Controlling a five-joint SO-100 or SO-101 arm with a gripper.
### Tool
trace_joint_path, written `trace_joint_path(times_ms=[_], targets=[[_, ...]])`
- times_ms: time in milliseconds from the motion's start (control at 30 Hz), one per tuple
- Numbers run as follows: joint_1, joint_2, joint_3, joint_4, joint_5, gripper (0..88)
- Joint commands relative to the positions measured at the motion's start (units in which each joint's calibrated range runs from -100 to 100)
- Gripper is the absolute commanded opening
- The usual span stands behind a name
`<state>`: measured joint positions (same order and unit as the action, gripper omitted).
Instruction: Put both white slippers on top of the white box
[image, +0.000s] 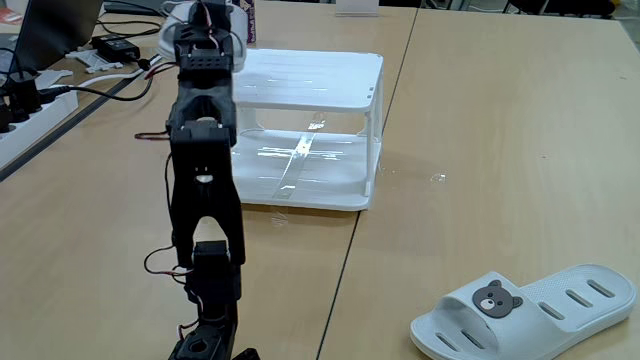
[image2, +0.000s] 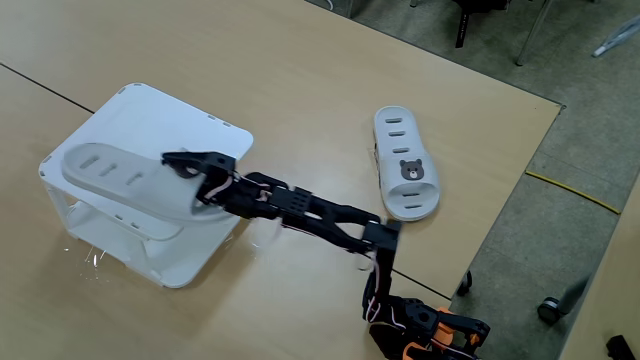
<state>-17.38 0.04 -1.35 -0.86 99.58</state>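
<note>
Fixed views show the wooden table (image2: 300, 80), the white box (image2: 215, 255), then one slipper (image2: 115, 175) held above its top, the gripper (image2: 195, 178) clamped on its strap end. The second slipper (image2: 405, 165) lies toward three o'clock. Releasing near the edge could tip it off. Grey floor (image2: 590, 120) beyond.

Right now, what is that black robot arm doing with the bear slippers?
The black robot arm's gripper is over the white box, at the end of one slipper held above the box's top. It is gripping and has not let go. The other slipper, with the bear face up, lies on the wooden table, apart from the box.
</note>
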Motion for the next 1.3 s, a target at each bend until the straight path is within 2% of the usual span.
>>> trace_joint_path(times_ms=[0,500,833,1033,1267], targets=[[2.58,8.84,-19.99,-0.35,0.42,0.8],[4.88,36.35,-50.12,-0.35,0.42,0.8],[5.04,39.46,-52.64,-0.44,0.42,1.2],[5.12,38.96,-52.82,-0.44,0.42,17.9],[5.12,36.85,-52.19,-0.35,0.42,18.5]])
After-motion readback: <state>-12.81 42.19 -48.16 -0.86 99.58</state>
